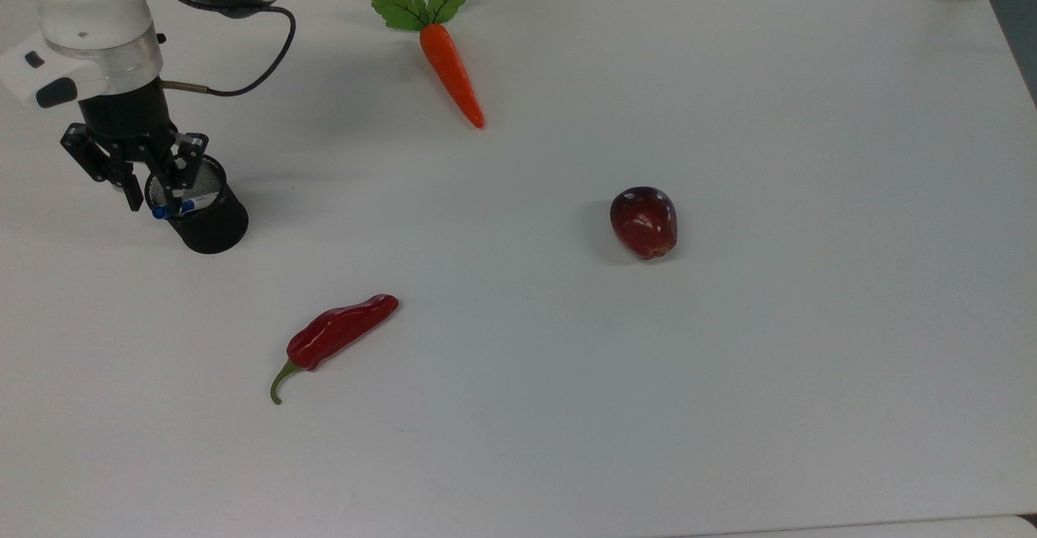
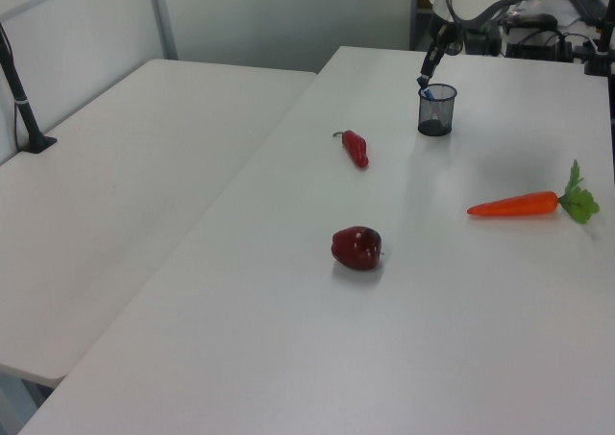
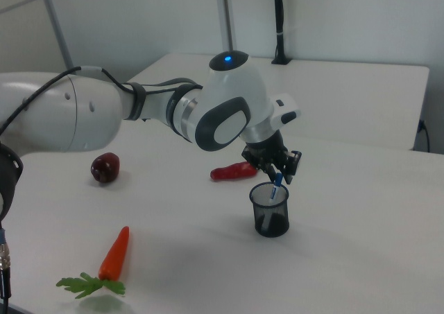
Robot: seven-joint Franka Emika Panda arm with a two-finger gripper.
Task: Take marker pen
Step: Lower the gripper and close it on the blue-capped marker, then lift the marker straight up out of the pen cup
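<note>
- The gripper (image 1: 154,198) hung over the near-left rim of the black mesh pen cup (image 1: 209,226) at the top view's left, pointing down from the white arm (image 1: 89,3).
- Its fingers stood apart, one on each side of the blue cap, with a narrow gap; no grip on the cap could be confirmed.
- The marker pen (image 1: 180,208) stood tilted inside the cup, blue cap uppermost and leaning over the rim toward the top view's left. In the right view the marker pen (image 3: 276,188) rose from the cup (image 3: 270,210) into the gripper (image 3: 281,172).
- A red chilli pepper (image 1: 336,335) lay flat on the white table (image 1: 729,400), well apart from the cup, toward the bottom of the top view.
- A carrot (image 1: 450,68) with green leaves lay near the far edge, its tip pointing toward the table's middle.
- A dark red apple (image 1: 644,222) sat right of centre in the top view, well apart from everything else.
- In the left view the gripper (image 2: 426,78) sat directly above the cup (image 2: 436,109).
</note>
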